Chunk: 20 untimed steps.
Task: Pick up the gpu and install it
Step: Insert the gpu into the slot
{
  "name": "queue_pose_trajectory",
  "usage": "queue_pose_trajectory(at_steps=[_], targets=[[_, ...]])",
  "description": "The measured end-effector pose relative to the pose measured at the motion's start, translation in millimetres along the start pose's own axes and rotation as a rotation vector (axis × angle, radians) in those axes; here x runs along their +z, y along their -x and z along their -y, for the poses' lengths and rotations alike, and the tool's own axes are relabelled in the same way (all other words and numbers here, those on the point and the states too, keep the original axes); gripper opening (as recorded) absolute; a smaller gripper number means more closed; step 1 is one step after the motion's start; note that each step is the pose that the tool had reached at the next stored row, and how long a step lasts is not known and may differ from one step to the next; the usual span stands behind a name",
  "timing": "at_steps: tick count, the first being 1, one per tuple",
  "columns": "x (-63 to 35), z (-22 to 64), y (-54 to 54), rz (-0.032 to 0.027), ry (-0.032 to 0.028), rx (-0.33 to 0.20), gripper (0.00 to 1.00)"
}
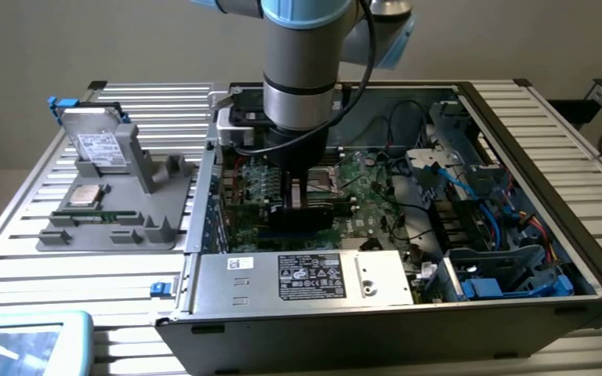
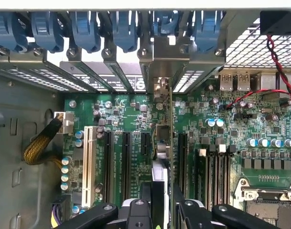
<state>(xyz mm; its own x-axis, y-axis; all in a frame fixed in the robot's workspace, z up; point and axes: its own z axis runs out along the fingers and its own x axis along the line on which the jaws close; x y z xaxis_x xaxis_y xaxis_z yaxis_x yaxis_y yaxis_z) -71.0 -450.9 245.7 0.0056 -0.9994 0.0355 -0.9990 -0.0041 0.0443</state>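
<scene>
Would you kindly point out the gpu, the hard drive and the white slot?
gpu (image 2: 161, 143), wrist view, the card's edge.
hard drive (image 1: 101, 147), exterior view, its white label.
white slot (image 2: 89, 162), wrist view, mid-length.

Setting: robotics lab workbench.
Bench: slatted aluminium table (image 1: 24, 254).
Workpiece: opened computer case (image 1: 385, 337).
Fixture: grey parts holder (image 1: 165, 207), 9 o'clock of case.
Manipulator: industrial arm (image 1: 301, 78).

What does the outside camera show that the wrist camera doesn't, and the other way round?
Exterior view: the robot arm, the whole computer case, and a grey tray beside it holding a hard drive. Wrist view: a row of blue latches, a white slot and a yellow braided cable, seen close. Both: the green motherboard and the gpu, gripped in the hand.
</scene>
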Motion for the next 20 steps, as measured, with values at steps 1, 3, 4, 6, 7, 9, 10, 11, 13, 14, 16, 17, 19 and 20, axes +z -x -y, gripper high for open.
queue_pose_trajectory(at_steps=[1, 3, 4, 6, 7, 9, 10, 11, 13, 14, 16, 17, 19, 20], targets=[[0.1, 0.1, 0.1, -0.0003, 0.0002, 0.001, 0.27], [0.4, 0.0, 1.4, -0.0006, 0.0003, 0.001, 0.27], [0.5, 0.0, 2.0, -0.0003, 0.0003, 0.002, 0.27], [0.6, -0.1, 2.2, -0.0004, 0.0003, 0.002, 0.27], [0.7, -0.2, 2.3, -0.0004, 0.0003, 0.002, 0.27], [0.8, -0.5, 2.3, -0.0003, 0.0002, 0.002, 0.27], [0.9, -0.5, 2.2, -0.0001, 0.0001, 0.002, 0.27], [1.0, -0.6, 1.9, 0.0002, 0.0000, 0.002, 0.27], [1.0, -0.7, 1.7, 0.0000, 0.0001, 0.002, 0.27], [1.0, -0.7, 1.7, -0.0005, 0.0001, 0.001, 0.27], [0.9, -0.7, 1.6, -0.0011, 0.0002, 0.001, 0.27], [1.0, -0.7, 1.6, -0.0011, 0.0002, 0.001, 0.27], [1.0, -0.9, 1.6, -0.0012, 0.0001, 0.001, 0.27], [1.0, -0.9, 1.6, -0.0011, 0.0004, 0.000, 0.27]])
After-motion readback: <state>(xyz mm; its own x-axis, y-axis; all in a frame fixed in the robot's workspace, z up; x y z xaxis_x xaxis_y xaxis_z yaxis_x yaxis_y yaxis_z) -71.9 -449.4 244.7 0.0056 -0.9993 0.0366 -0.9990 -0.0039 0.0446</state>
